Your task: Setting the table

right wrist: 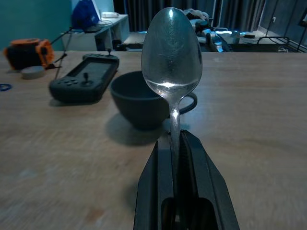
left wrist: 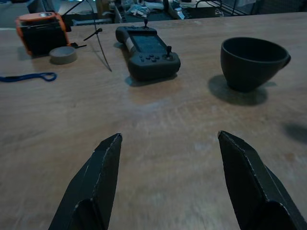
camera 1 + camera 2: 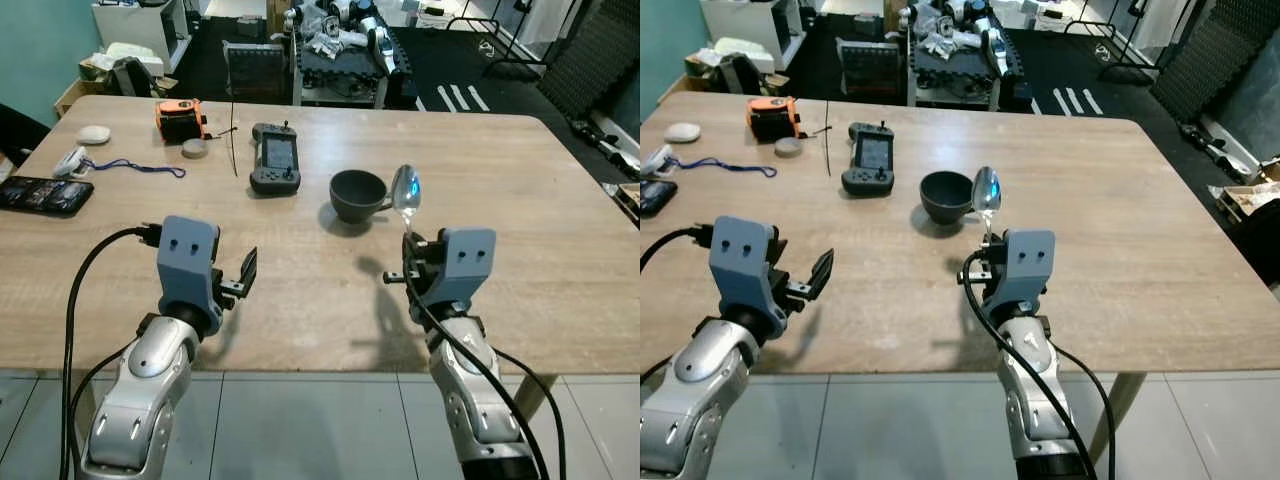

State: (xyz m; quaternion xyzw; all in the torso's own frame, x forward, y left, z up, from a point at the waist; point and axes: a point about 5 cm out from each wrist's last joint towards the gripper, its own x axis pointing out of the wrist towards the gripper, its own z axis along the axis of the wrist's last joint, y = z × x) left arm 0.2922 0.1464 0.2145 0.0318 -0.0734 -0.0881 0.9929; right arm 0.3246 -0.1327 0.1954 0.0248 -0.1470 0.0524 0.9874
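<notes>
spoon point(image 1: 171, 60) held upright by the right gripper point(image 1: 175, 143) above the table point(image 3: 520, 200), near a dark cup point(image 3: 358, 194).
the handle is seen clamped between closed fingers in the right wrist view, its lower end hidden; the left gripper point(image 2: 168, 158) is shown spread wide and empty, a handheld controller point(image 2: 147, 45) beyond it.

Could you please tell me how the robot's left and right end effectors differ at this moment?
The left end effector is open and empty, while the right end effector is shut on a spoon held bowl-up. The right one sits nearer the dark cup than the left. Both hover above the wooden table.
</notes>
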